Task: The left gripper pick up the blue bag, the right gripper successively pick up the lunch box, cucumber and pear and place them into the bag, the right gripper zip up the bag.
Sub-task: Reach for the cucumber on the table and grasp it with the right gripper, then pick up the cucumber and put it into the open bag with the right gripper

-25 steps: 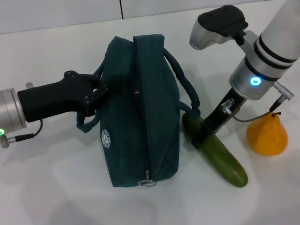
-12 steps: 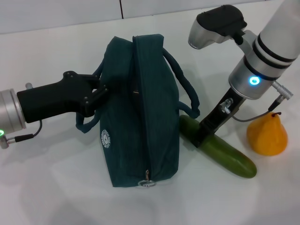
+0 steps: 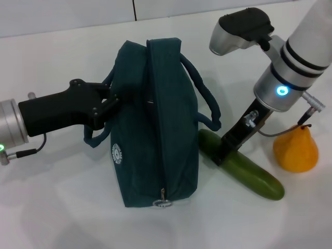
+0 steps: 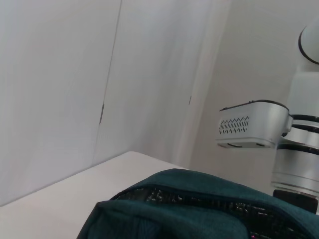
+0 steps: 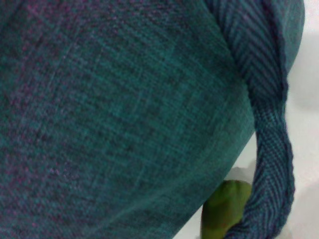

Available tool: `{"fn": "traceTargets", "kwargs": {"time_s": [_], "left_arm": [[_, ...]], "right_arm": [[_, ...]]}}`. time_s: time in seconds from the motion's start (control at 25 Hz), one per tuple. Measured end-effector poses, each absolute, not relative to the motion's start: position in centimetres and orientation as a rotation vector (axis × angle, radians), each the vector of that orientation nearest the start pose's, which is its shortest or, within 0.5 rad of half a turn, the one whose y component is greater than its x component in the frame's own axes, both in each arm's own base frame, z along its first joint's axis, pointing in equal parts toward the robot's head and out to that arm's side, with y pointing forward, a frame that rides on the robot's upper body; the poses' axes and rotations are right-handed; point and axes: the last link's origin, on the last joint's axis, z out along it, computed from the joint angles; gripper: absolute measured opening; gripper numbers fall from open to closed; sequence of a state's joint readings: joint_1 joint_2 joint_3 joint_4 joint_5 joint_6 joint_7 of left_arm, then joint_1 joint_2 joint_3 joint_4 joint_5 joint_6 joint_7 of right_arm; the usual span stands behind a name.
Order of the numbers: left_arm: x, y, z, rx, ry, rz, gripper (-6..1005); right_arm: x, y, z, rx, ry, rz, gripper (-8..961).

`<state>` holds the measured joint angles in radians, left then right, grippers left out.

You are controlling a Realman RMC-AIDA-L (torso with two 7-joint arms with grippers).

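Left gripper (image 3: 115,98): closed on the fabric of the bag's left side wall, holding the bag in place on the white table (image 3: 57,202).
Right gripper (image 3: 224,152): low on the table, fingers straddling the cucumber near its bag-side end; they look closed on it, though the fingertips themselves are partly hidden.
Blue bag (image 3: 155,124): stands on the table between the two arms, its long zipper (image 3: 162,140) running down the middle with the ring pull (image 3: 164,202) at the near end. Soft fabric, so it will likely sag and shift unless the side wall is held taut.
Cucumber (image 3: 249,171): lies flat on the table, one end just beside the bag's right wall, the other pointing toward the near right. Smooth and stiff, probably slippery; a hold nearer its middle would balance it better than one at the end.
Pear (image 3: 296,149): sits on the table right of the cucumber, apart from it. Rounded and firm-looking, likely to roll; best pinched across its wide belly.
Lunch box: not visible anywhere; I cannot tell whether it is inside the bag.
Count: one bag with two handles, one cucumber, one pear, two grippers.
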<state>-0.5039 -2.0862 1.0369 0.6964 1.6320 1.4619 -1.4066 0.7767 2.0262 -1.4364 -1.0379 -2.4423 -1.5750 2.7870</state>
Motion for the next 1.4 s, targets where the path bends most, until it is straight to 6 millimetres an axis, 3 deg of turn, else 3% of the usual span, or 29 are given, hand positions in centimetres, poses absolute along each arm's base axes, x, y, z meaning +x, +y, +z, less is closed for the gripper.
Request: {"fn": "traceTargets", "kwargs": {"time_s": [0.36,0.68,1.04,1.4], "left_arm": [[-21.8,33.5,-1.9,-2.732,-0.535,-0.896,53],[-22.0,33.6,-1.5,-2.707,-0.524,-0.911,53],[-22.2,33.3,-0.8,-2.68,-0.506,-0.956,54],[-22.5,32.9,-0.7,-2.682,-0.476,-0.952,54]], "right_arm": [[18.1,36.2,0.6,-2.54,1.386,-0.419,600],[20.4,35.2,4.5,-2.508,1.454,-0.136,600],[22.8,32.9,8.4,-2.511,1.439,0.364,601],[22.4,30.8,13.2,-2.529,1.183,0.925,601]]}}
